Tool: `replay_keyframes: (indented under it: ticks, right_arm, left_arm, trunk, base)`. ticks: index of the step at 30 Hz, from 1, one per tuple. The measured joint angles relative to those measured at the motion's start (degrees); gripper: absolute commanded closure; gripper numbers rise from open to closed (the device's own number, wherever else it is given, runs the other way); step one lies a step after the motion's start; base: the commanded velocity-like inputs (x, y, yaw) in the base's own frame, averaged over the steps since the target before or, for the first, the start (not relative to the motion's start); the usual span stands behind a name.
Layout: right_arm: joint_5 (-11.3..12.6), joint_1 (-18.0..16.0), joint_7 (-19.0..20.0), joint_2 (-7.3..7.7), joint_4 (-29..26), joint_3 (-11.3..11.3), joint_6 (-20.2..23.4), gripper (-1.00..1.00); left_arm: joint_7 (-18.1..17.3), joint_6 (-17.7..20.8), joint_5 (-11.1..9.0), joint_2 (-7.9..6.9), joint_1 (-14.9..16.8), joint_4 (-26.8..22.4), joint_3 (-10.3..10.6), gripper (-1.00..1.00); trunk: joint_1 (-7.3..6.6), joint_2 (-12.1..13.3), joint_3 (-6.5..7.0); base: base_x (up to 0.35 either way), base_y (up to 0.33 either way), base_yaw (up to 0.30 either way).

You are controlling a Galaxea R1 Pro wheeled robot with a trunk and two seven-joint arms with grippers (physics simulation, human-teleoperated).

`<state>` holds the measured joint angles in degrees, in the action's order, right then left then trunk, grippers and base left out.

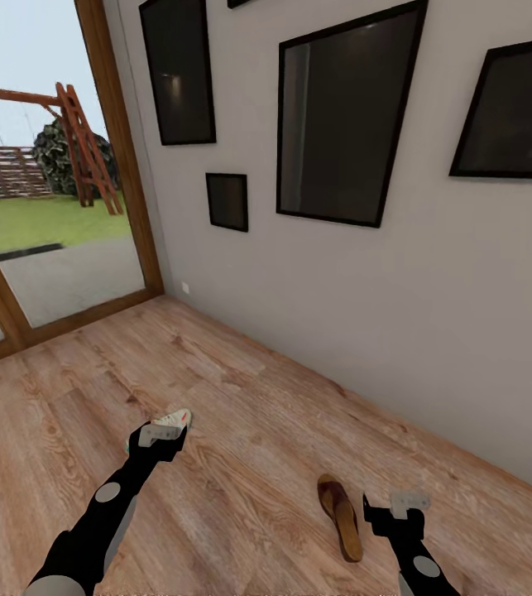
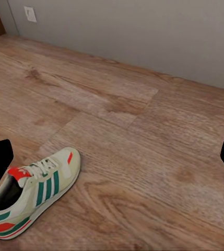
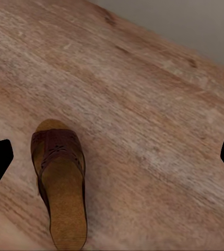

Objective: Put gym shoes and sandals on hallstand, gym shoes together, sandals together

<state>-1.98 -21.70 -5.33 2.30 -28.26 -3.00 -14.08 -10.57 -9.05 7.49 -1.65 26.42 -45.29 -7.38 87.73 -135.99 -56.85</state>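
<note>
gym shoe (image 2: 34, 191): flat on the corridor floor (image 1: 241, 414), near the wall
sandal (image 3: 59, 178): on the floor too, well apart from the shoe
left tool (image 1: 160, 436): jaws spread wide, empty, over the shoe
right tool (image 1: 396, 511): also wide open, just beside the sandal
tip: I'd centre each tool over its shoe before dropping

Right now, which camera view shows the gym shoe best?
The left wrist view: the gym shoe lies in full side profile, stripes and laces clear. In the head view the left pincer covers most of the shoe.
</note>
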Motion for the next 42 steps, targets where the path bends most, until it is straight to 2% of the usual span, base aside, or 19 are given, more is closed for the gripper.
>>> replay_keyframes:
  ticks: [12, 16, 18, 22, 26, 42]
  right_arm:
    - [0.0, 0.0, 0.0, 0.00, 0.0, 0.0, 0.0, -1.00]
    - [0.0, 0.0, 0.0, 0.00, 0.0, 0.0, 0.0, -1.00]
    - [0.0, 0.0, 0.0, 0.00, 0.0, 0.0, 0.0, -1.00]
    - [0.0, 0.0, 0.0, 0.00, 0.0, 0.1, 0.0, -1.00]
    - [0.0, 0.0, 0.0, 0.00, 0.0, 0.1, 0.0, -1.00]
    - [-0.1, 0.0, -0.1, 0.00, 0.0, 0.0, 0.0, -1.00]
  left_arm:
    - [0.0, 0.0, 0.0, 0.21, 0.0, -1.2, 0.2, -1.00]
    - [0.0, 0.0, 0.0, 0.26, 0.0, -2.2, 0.9, -1.00]
    - [0.1, 0.7, -0.1, 0.28, 0.0, -3.5, 2.0, -1.00]
    - [0.1, 5.3, -0.2, 0.20, 0.0, -6.8, 3.2, -1.00]
    - [0.0, 6.9, -0.3, 0.14, -0.1, -8.0, 3.4, -1.00]
    - [0.0, 7.5, -0.3, 0.11, -0.2, -7.7, 3.4, -1.00]
  trunk:
    - [2.64, -4.8, -3.25]
    - [3.51, -6.4, -4.33]
    - [3.95, -7.2, -4.87]
    - [4.06, -7.3, -6.12]
    - [4.17, -7.3, -7.38]
    - [4.58, -7.6, -12.38]
  base:
    - [0.000, 0.000, 0.000]
    - [0.000, 0.000, 0.000]
    - [0.000, 0.000, 0.000]
    - [0.000, 0.000, 0.000]
    - [0.000, 0.000, 0.000]
    - [0.000, 0.000, 0.023]
